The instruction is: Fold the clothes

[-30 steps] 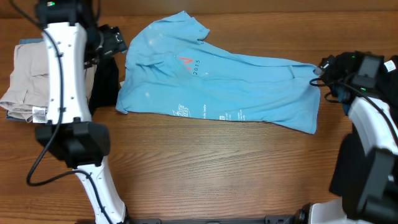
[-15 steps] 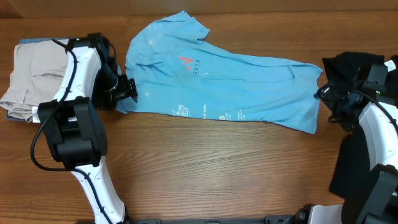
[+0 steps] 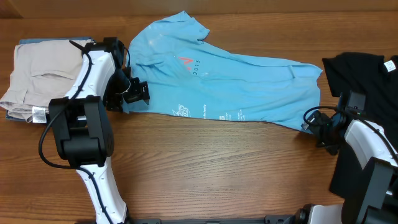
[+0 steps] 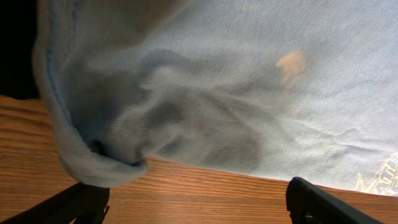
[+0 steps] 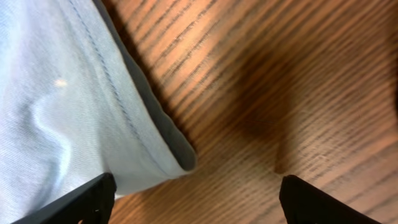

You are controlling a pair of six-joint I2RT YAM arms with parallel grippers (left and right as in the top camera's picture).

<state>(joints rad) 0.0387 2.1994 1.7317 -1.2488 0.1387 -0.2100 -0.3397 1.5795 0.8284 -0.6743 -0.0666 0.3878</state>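
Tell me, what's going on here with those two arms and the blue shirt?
Two robot arms are setting up to fold a light blue T-shirt spread out on the wooden table. The left gripper is at the shirt's near left corner, the right gripper at its near right corner. Both are open; neither grips the fabric yet. Beige trousers lie folded at the left.

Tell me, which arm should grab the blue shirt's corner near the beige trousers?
Left. The left gripper is open at that corner of the T-shirt; the right gripper is at the far end.
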